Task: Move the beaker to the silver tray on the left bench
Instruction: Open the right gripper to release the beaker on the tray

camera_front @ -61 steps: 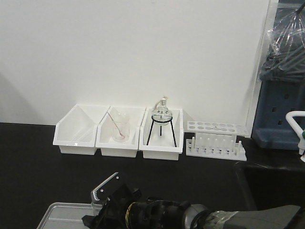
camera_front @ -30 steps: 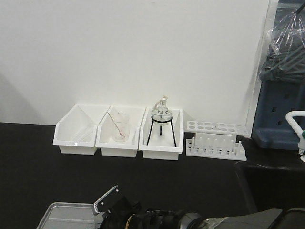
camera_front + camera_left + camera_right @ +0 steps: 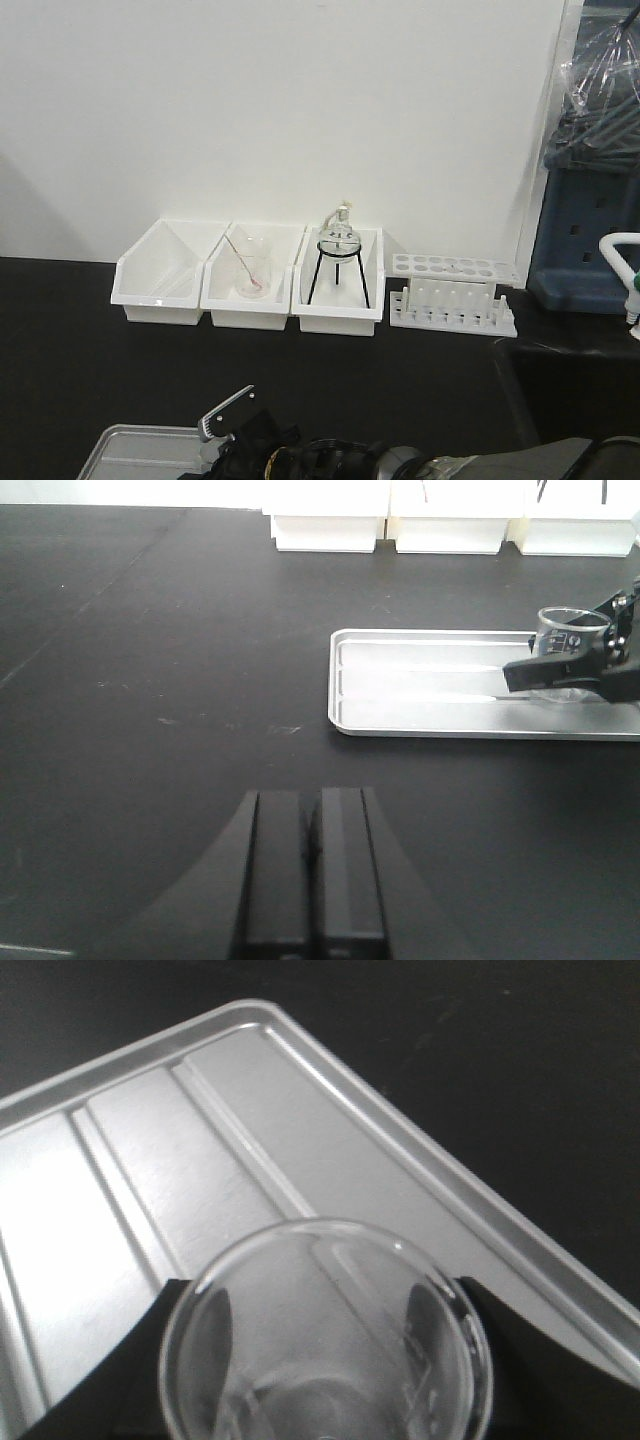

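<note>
The clear glass beaker (image 3: 325, 1340) sits between the fingers of my right gripper (image 3: 325, 1360), which is shut on it. In the left wrist view the beaker (image 3: 572, 650) stands upright at the right end of the silver tray (image 3: 430, 685), held by the right gripper (image 3: 580, 670). I cannot tell whether its base touches the tray. The tray (image 3: 200, 1160) lies on the black left bench (image 3: 150, 680). In the front view the tray (image 3: 130, 450) and right gripper (image 3: 240, 440) are at the bottom edge. My left gripper (image 3: 312, 850) is shut and empty, left of the tray.
Three white bins (image 3: 160, 275) stand along the back wall. One holds a glass with a thin rod (image 3: 252, 268), another a round flask on a black tripod (image 3: 338, 255). A white test tube rack (image 3: 455, 295) stands to their right, and a blue crate (image 3: 590, 230) further right.
My right gripper has come down lower over the silver tray with the beaker in it. The left gripper and the other objects have not moved.
</note>
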### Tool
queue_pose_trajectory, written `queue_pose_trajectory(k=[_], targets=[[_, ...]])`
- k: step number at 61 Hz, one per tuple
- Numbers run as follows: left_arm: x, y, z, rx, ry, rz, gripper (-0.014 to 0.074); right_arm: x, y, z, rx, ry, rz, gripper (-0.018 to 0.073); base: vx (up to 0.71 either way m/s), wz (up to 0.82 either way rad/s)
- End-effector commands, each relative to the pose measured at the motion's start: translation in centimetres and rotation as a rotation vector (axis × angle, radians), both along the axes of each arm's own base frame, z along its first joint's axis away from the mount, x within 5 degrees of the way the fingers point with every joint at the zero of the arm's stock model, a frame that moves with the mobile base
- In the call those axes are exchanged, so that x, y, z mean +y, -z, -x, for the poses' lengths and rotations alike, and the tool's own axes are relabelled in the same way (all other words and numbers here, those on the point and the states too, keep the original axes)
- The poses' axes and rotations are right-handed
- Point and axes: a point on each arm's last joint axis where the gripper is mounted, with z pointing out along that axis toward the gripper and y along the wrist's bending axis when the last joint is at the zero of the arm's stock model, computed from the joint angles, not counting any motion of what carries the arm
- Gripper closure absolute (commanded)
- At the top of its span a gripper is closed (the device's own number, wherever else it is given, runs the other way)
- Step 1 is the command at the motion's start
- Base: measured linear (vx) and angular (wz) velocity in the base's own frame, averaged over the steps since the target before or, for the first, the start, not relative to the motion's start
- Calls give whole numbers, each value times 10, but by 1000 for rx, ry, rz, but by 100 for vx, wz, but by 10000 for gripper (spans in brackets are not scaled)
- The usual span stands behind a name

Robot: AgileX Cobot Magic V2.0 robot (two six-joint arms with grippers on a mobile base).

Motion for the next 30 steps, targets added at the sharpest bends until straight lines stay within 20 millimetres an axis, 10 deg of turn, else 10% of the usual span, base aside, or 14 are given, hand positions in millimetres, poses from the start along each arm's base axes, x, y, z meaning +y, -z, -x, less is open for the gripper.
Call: queue_pose_trajectory(k=[1,30], targets=[[0,-1,-2,-65,-1,5,595,3,-48,-7,-49,44,-160,203,0,0],[0,-1,-2,-65,-1,5,595,3,-54,-8,-52,56,-185,-10,0,0]])
